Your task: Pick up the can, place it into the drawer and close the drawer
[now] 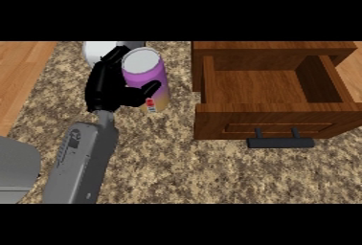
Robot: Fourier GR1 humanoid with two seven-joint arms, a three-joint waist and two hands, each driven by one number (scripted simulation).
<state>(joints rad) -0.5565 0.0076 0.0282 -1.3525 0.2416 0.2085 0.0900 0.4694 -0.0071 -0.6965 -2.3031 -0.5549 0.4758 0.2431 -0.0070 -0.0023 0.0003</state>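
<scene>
The can (pixel 150 72) is purple with a white lid, fading to yellow at its foot, and it leans slightly. It is left of the drawer, over the speckled counter (pixel 212 177). My left hand (pixel 106 91) is shut on it from the left: the thumb (pixel 145 89) crosses the can's near side and the fingers (pixel 113 53) wrap round the far side. Whether the can's foot touches the counter is hidden. The wooden drawer (pixel 272 119) stands pulled open at the right with nothing inside, its black handle (pixel 280 142) facing me. My right hand does not show.
A white round vessel (pixel 97 50) sits just behind my left hand, partly hidden by it. A grey rounded body (pixel 16 167) fills the lower left corner. Wooden floor (pixel 17 72) shows beyond the counter's left edge.
</scene>
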